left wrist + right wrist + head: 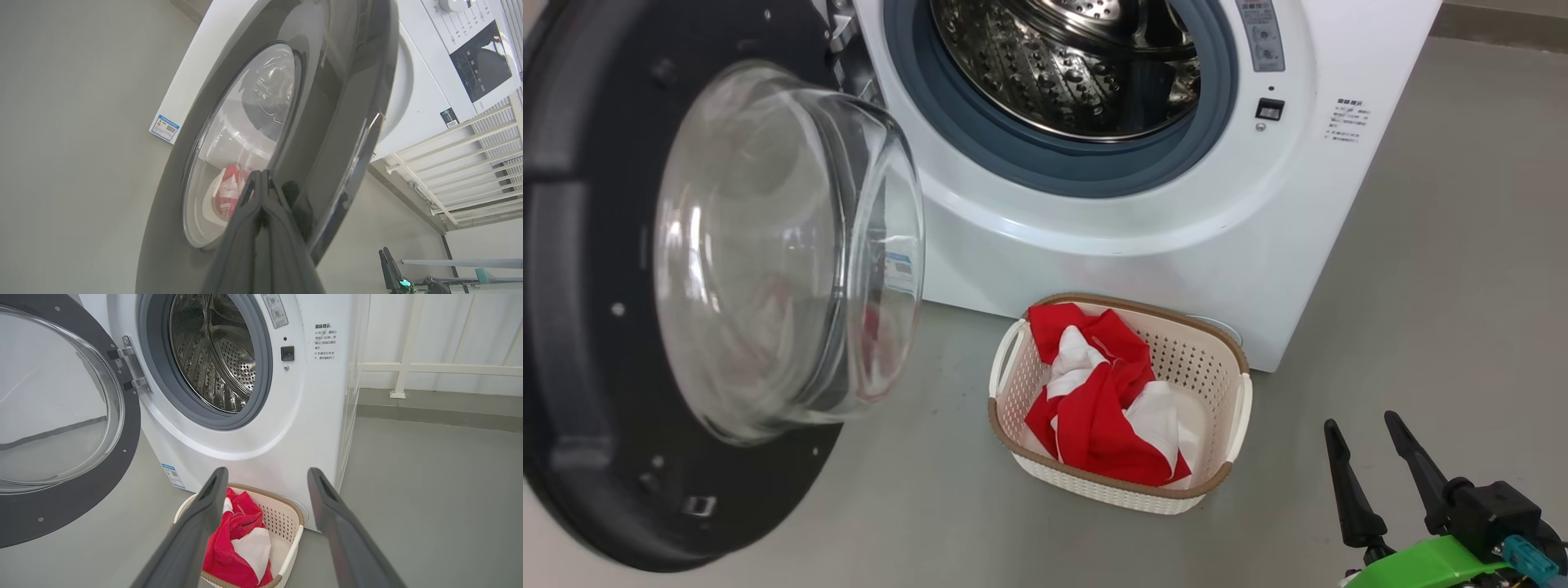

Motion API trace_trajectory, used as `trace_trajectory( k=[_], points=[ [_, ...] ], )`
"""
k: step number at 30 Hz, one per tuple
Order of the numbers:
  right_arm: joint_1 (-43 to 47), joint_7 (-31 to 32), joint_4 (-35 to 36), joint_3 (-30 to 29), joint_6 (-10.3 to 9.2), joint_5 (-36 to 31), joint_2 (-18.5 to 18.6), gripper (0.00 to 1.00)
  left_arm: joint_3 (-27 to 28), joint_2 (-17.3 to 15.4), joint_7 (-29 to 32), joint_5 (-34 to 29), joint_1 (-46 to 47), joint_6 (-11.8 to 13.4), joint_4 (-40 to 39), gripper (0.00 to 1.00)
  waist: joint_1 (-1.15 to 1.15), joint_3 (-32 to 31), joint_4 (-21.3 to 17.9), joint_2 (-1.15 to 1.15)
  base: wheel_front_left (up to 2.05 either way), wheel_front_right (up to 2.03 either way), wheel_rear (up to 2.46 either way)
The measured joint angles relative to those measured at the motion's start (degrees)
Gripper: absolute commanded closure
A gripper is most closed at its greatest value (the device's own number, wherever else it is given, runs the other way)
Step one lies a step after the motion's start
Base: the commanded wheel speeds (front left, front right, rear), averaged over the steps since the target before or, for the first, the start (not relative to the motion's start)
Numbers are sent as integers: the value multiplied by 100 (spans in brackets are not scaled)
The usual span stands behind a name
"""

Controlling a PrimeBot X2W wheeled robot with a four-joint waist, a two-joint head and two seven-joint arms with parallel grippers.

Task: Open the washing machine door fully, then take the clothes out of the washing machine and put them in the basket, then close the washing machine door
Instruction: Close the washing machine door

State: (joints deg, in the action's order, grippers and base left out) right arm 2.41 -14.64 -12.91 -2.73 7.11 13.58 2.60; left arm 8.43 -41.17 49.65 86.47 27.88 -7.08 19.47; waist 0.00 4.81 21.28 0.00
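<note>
The washing machine [1135,245] stands with its steel drum [1078,65] showing bare. Its door [588,327] is swung wide to the left, the glass bowl facing me. Red and white clothes [1094,408] lie in the basket [1209,327] on the floor in front of the machine. My right gripper [1360,420] hovers open and empty to the right of the basket; in its wrist view the right gripper [266,473] frames the basket [292,535] and clothes [233,547]. My left gripper [261,175] is shut, its tips close against the door's glossy outer face [327,122]; contact is unclear.
Grey floor [1462,286] lies open to the right of the machine. A white railing [408,367] runs along the wall behind it. A blue label [164,128] sits low on the machine's front. The open door takes up the space at the left.
</note>
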Motion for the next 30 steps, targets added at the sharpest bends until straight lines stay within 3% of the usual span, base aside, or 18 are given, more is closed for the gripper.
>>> trace_trajectory(
  k=[13,25,30],
  points=[
    [1,0,8,-9,0,55,-15,0,-436,218,7,94,-109,1,-938,100,0,-45,-194,0,0,0,0],
    [5,0,33,-19,0,55,-19,0,-873,675,-623,75,-52,1,-1438,100,0,-101,-385,0,0,0,0],
    [11,0,32,-20,0,56,-19,0,-1015,678,-826,10,-48,1,-1428,100,0,-128,-416,0,0,0,0]
  ],
)
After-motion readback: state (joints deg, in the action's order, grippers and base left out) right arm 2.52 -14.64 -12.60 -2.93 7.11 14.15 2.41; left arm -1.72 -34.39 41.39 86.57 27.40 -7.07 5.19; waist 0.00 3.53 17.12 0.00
